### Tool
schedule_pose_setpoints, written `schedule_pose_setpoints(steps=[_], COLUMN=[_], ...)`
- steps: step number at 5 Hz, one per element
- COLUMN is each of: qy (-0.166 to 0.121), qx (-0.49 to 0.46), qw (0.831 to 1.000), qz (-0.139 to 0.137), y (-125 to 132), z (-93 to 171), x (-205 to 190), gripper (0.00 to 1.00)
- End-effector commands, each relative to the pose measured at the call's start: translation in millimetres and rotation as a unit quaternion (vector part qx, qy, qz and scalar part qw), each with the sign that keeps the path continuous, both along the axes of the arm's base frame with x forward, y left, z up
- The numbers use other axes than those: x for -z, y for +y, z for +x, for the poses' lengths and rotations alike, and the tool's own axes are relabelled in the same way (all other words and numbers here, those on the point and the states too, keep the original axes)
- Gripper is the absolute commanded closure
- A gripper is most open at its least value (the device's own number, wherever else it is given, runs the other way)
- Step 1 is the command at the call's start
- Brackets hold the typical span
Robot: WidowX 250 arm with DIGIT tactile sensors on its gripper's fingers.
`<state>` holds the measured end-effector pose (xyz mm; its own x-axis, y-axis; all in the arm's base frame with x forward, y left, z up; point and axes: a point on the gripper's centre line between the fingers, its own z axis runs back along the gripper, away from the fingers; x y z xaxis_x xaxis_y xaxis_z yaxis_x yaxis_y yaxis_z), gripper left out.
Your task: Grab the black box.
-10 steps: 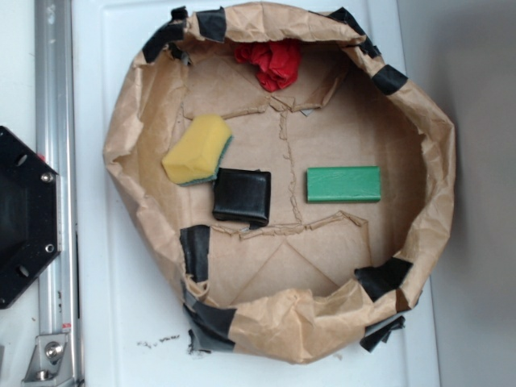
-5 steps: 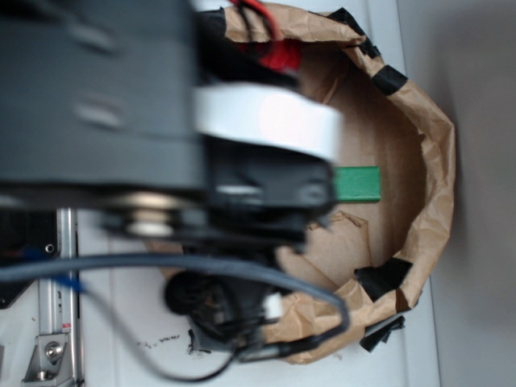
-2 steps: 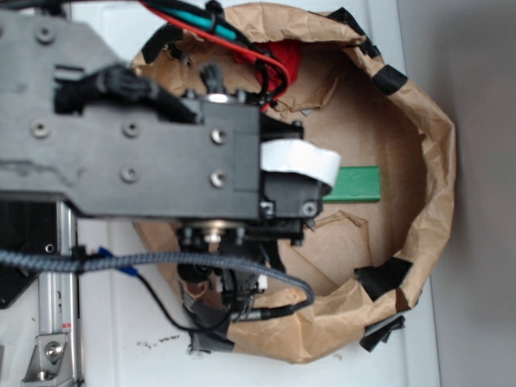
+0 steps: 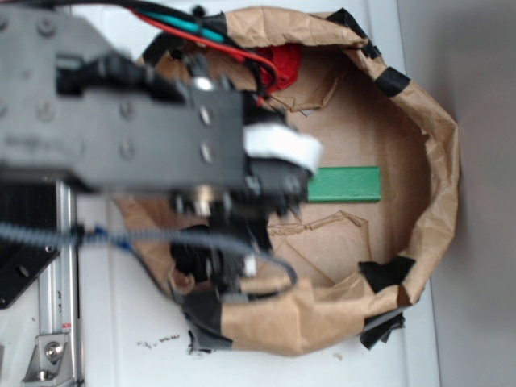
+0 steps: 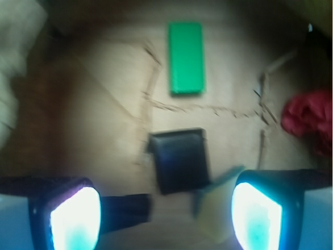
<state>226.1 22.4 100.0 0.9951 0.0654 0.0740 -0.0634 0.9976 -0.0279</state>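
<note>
The black box lies flat on the brown paper floor, seen in the wrist view just beyond and between my fingers. My gripper is open, its two glowing pads far apart with nothing between them. The yellow sponge sits beside the box, close to the right pad. In the exterior view the arm hides the box and the gripper itself.
A green block lies right of centre in the brown paper bowl. A red cloth sits at the bowl's back. Black tape patches mark the crumpled rim. A metal rail runs at the left.
The arm has swung in over the bowl from the left and now covers the sponge and black box, which were in plain sight two seconds ago. It shifted slightly left in the last half second.
</note>
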Motion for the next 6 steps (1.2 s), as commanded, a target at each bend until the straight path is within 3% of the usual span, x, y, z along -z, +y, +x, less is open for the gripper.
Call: schedule_pose_setpoints(steps=[1, 2, 3, 4, 5, 6], qy=[-0.038, -0.032, -0.013, 0.008, 0.015, 0.040], qx=[0.000, 0.000, 0.020, 0.035, 0.066, 0.094], qw=[0.999, 0.999, 1.000, 0.999, 0.998, 0.995], qz=[-0.018, -0.019, -0.006, 0.017, -0.017, -0.017], y=[21.9, 21.8, 1.3, -8.5, -19.5, -29.4], z=[-3.2, -0.1, 12.2, 27.4, 37.5, 34.7], x=[-14.3, -13.8, 5.4, 47.5, 81.5, 103.9], gripper=[0.00, 0.00, 0.00, 0.00, 0.00, 0.00])
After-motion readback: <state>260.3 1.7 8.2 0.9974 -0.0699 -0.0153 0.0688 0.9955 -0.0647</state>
